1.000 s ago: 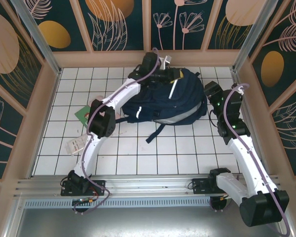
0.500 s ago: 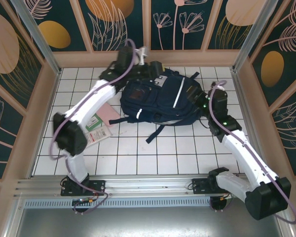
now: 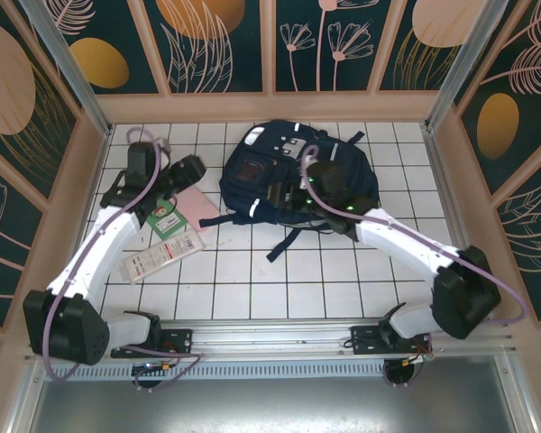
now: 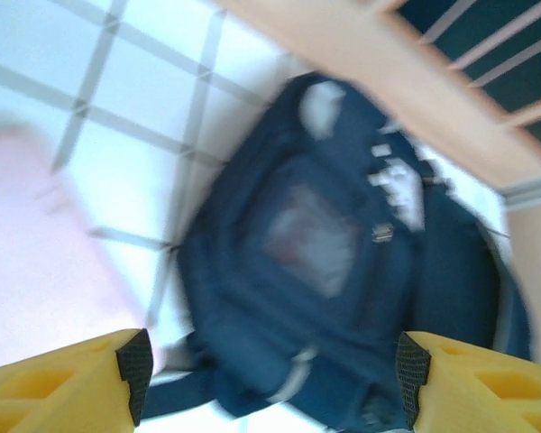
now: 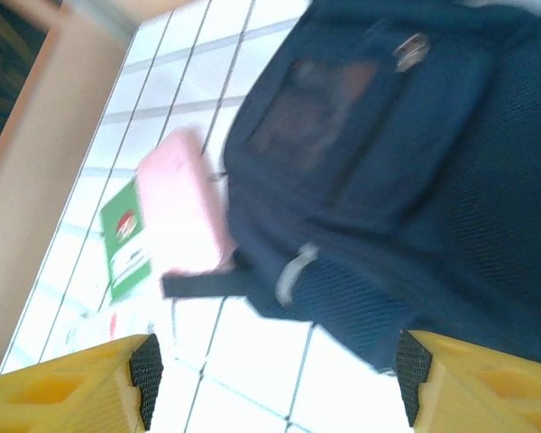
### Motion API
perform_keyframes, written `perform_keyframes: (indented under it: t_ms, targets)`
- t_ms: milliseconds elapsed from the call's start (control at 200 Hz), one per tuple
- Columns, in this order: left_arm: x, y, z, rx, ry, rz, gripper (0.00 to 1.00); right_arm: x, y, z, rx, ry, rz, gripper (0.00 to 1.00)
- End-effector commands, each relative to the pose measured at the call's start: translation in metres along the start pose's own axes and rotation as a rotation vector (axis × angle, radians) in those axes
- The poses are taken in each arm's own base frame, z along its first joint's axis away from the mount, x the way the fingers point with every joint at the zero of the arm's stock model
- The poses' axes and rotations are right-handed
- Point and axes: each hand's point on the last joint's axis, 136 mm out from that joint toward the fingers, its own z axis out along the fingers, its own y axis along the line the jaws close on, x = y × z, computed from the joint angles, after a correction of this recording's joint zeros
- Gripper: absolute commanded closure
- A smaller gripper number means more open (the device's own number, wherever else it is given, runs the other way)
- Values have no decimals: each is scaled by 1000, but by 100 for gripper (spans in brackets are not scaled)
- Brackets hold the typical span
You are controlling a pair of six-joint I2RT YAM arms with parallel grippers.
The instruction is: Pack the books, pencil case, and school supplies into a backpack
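The navy backpack lies at the back middle of the tiled floor, front patches up. My left gripper hovers open to its left, above a pink pencil case. My right gripper is open over the backpack's near left side. A small green book and a whitish printed packet of school supplies lie left of the case. In the left wrist view, the blurred backpack sits beyond my open left gripper. My open right gripper looks down at the backpack, pencil case and green book.
A dark backpack strap trails onto the tiles toward the near side. Wooden frame walls close in the floor on the left, back and right. Bare tiles stretch between the backpack and the arm bases.
My left arm has swung off the backpack to the left and its jaws have opened. My right arm has crossed from the backpack's right side to over its front. The backpack has stayed in place.
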Motion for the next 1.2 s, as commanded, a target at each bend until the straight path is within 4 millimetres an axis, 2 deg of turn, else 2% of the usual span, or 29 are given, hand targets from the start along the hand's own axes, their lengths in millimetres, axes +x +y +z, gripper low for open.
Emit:
perform_keyframes:
  t_ms: [0,65,170,280,410,586,796,941,1106,1196]
  targets:
    - [18,61,-20,-137,-8,-110,27,21,51,24,-185,116,-59,30]
    - [33,93,-24,-189,-4,-185,27,38,67,44,-215,178,-82,30]
    - [47,127,-27,-243,-32,-252,26,63,87,78,-227,269,-110,30]
    - [47,161,-22,-277,-64,-355,23,79,99,106,-234,321,-117,29]
    - [40,185,-10,-294,-99,-437,23,84,106,127,-239,341,-112,29]
    - [24,198,11,-314,-119,-451,24,88,111,145,-252,359,-116,29]
    - [9,212,36,-353,-108,-451,25,91,106,159,-258,352,-103,29]
    - [-27,217,31,-437,-181,-369,25,93,106,167,-259,360,-79,30]
    - [-73,210,27,-431,-325,-312,26,109,124,175,-317,390,17,31]
    - [-93,203,46,-395,-302,-284,26,115,133,184,-327,399,43,31]
